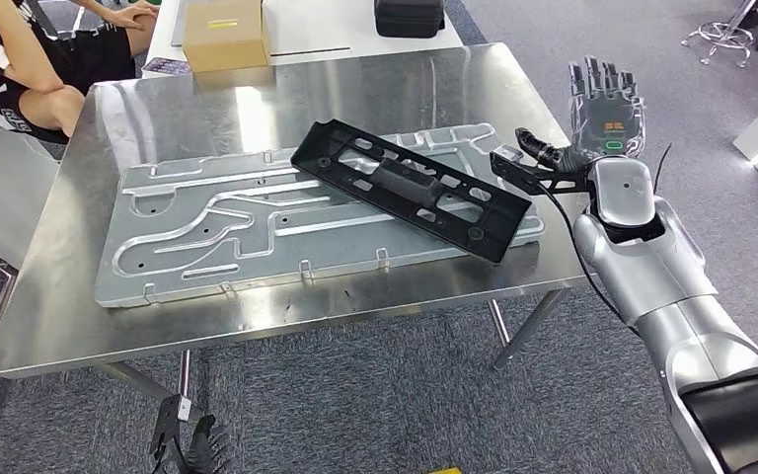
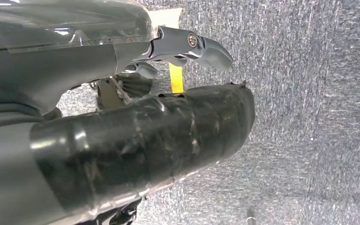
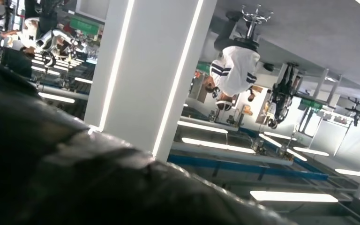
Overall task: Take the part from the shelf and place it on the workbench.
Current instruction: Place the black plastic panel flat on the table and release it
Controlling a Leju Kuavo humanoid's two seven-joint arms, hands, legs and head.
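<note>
Black slotted part (image 1: 410,188) lies on workbench (image 1: 257,306); my right hand (image 1: 607,104) empty, fingers spread; placement looks done, next I retract

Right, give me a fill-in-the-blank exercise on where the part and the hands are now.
1. The black part lies on the embossed metal ____, which rests on the workbench.
2. The right hand is raised beside the workbench with its fingers ____, holding nothing.
3. The left hand hangs low, ____ the workbench edge.
4. Beyond the far edge of the workbench stands a ____ box.

Missing words: plate; spread; below; cardboard
</note>
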